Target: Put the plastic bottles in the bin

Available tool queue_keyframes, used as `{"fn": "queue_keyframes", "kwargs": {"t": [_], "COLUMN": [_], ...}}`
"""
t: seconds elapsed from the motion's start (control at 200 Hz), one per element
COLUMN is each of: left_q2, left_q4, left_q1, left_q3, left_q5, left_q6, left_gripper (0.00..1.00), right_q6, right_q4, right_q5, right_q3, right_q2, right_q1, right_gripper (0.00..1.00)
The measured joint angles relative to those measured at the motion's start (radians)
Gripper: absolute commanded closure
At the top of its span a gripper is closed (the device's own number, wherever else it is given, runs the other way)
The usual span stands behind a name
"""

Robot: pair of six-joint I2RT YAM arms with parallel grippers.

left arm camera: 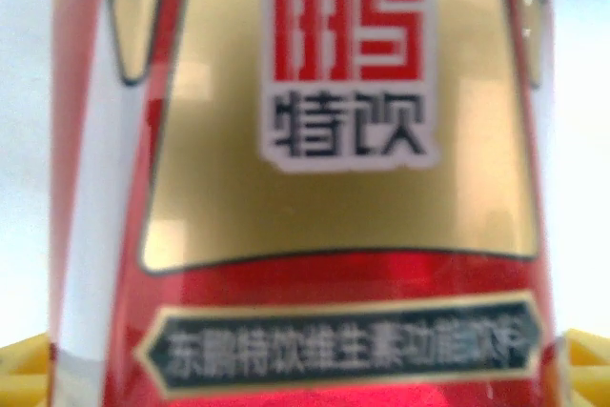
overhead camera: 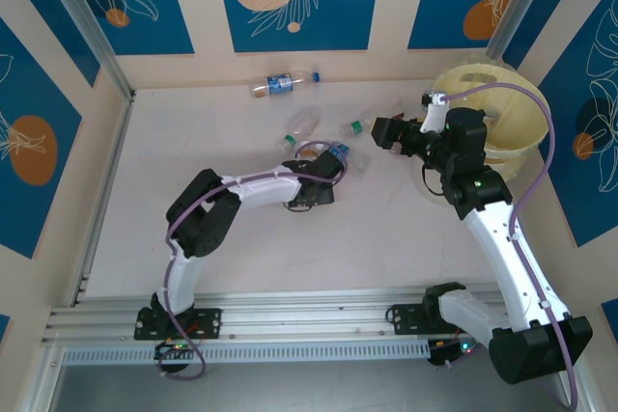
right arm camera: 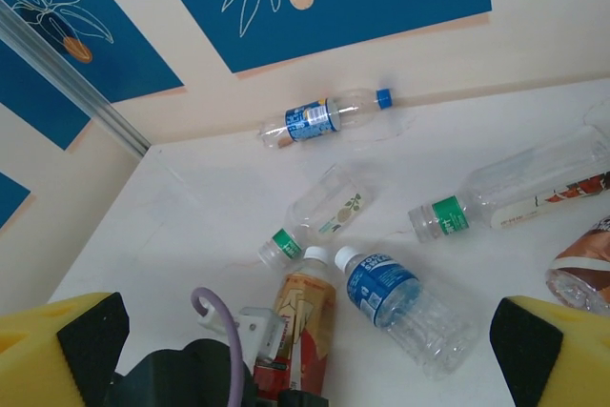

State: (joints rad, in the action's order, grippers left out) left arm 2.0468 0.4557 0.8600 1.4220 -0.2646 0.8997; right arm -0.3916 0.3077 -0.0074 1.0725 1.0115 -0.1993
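Bottle [right arm camera: 305, 326] flat, cap [right arm camera: 315, 256] toward far wall [right arm camera: 534, 50]

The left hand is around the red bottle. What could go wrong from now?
1. The blue-label bottle lies right beside the red bottle; lifting may knock it rolling.
2. The right hand stands between the left hand and the bin; the arms might collide.
3. The smooth label may slip if the grip is loose.

The red-and-gold bottle [left arm camera: 315, 188] is blurred, its ends cut off top and bottom
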Motion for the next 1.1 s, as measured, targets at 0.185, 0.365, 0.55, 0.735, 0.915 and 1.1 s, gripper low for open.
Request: {"fn": "queue_keyframes", "kwargs": {"t": [0.185,0.365,0.55,0.735,0.915,1.1], "left_q2": [-0.119,-0.316,-0.526,-0.663,-0.747,-0.767], "left_q4": [-0.132,-0.352,-0.571,-0.697,-0.787,-0.853], "left_q1": [-0.014,-0.058,-0.109,-0.141,-0.145,-0.154], "left_q3": [-0.16,-0.393,-0.6,-0.666,-0.668,-0.668], "left_q5": [0.055,0.125,0.19,0.355,0.514,0.608], "left_q6": [-0.053,-0.116,-0.203,-0.311,-0.378,-0.387], "left_gripper": [0.55,0.77,1.0,1.0,1.0,1.0], "right_q6": [0.0,-0.001,-0.067,-0.143,-0.236,-0.285], "right_q4": [-0.007,-0.047,-0.141,-0.171,-0.119,-0.079], "right_q5": [-0.015,-0.027,-0.022,-0.013,-0.004,-0.077], "right_q3": [-0.006,-0.034,-0.076,-0.088,-0.035,0.079], "right_q2": [0.0,0.0,0.008,0.078,0.168,0.23], "right_q1": [-0.008,-0.036,-0.088,-0.191,-0.264,-0.28], "right_gripper": [0.01,0.0,0.0,0.01,0.0,0.0]}}
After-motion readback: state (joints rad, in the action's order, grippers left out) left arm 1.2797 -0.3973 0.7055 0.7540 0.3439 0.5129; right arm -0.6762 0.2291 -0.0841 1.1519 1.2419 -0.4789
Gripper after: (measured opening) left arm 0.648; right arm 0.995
